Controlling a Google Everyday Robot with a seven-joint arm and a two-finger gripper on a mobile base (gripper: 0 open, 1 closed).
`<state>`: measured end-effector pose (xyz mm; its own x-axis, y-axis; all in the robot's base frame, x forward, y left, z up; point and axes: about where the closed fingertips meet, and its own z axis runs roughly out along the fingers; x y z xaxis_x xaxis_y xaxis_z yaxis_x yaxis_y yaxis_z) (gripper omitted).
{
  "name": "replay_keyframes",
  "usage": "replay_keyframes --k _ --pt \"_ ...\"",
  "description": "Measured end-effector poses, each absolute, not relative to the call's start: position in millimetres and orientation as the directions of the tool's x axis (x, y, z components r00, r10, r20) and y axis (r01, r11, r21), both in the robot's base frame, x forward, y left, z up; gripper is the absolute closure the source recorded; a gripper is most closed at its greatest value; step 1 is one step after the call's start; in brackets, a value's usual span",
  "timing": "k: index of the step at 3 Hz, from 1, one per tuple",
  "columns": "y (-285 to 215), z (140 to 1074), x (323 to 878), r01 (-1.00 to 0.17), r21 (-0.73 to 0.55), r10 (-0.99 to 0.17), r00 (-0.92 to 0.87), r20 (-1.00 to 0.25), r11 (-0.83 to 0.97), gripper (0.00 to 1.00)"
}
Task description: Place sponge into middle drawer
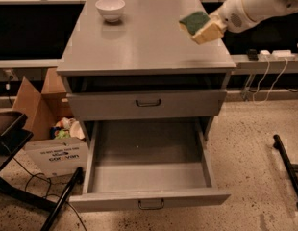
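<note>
Sponge [201,27] hung tilted over counter's [139,47] right edge, nr back corner, w/ gripper [212,28] jaws clamped on its right end. Prob. light, soft, squashy; best pinched gently across yellow sides. Drawer [149,177] open below front edge.

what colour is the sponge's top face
Dark green. The sponge is in the gripper above the cabinet's right side. Camera view.

Gripper [215,27] upper right, over the right edge of the cabinet top [139,47], clamping the sponge [197,24]. Middle drawer [149,198] lower centre, pulled out, reachable from above. Closed upper drawer [146,104] sits above its rear. White bowl [110,8] upper left, well apart. Cardboard box [43,129] and black stand [24,196] crowd the drawer's left.
</note>
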<state>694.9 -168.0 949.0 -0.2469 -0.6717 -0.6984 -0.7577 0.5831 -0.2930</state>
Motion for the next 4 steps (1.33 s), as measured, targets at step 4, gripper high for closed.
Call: replay_keyframes --k 4 --pt "-299 821 495 -0.680 -0.107 -0.556 -0.488 -0.673 0.726 1.00"
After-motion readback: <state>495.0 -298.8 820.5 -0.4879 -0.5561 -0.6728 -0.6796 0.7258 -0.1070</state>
